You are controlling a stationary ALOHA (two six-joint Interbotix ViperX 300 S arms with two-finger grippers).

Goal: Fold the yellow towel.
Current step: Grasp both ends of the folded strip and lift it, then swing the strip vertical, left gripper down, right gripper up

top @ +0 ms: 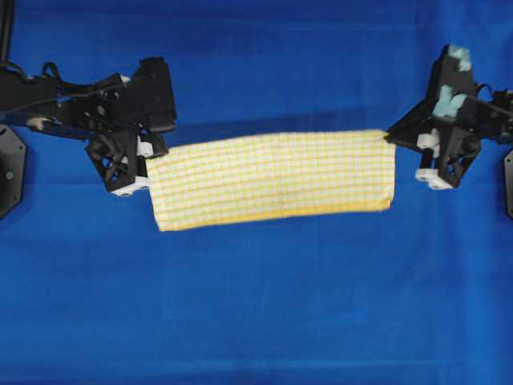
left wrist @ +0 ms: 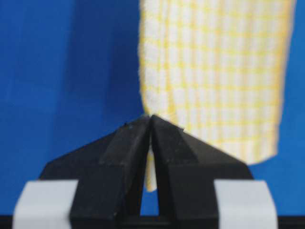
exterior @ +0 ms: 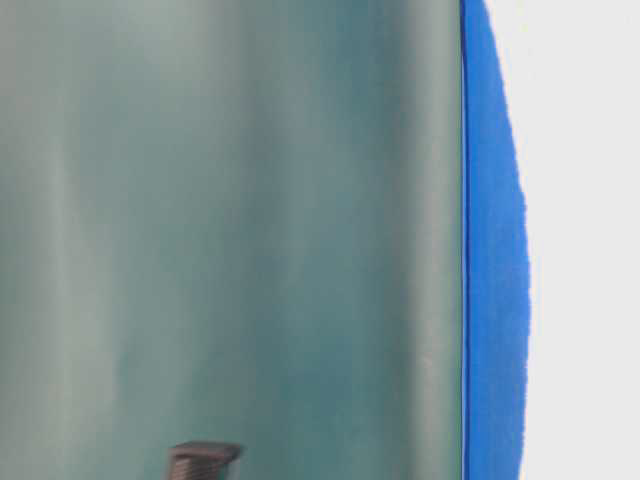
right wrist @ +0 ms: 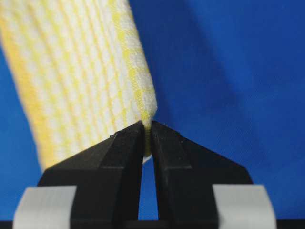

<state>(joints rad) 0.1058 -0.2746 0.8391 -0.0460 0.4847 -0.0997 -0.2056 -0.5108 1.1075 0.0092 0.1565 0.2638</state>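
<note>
The yellow towel [top: 272, 180], white with fine yellow checks, stretches as a long band across the middle of the blue sheet [top: 256, 305]. My left gripper [top: 151, 159] is shut on its left end corner. My right gripper [top: 389, 135] is shut on the far right corner. In the left wrist view the towel [left wrist: 214, 71] runs away from the pinched corner between the left gripper's [left wrist: 150, 119] tips. In the right wrist view the towel [right wrist: 81, 71] hangs off to the left of the right gripper [right wrist: 147, 125], with its yellow hem caught between the tips.
The blue sheet covers the whole table in the overhead view. Black arm mounts [top: 10, 168] sit at the left and right borders. The table-level view is filled by a blurred grey-green surface [exterior: 230, 240] with a blue strip [exterior: 495, 300] at the right.
</note>
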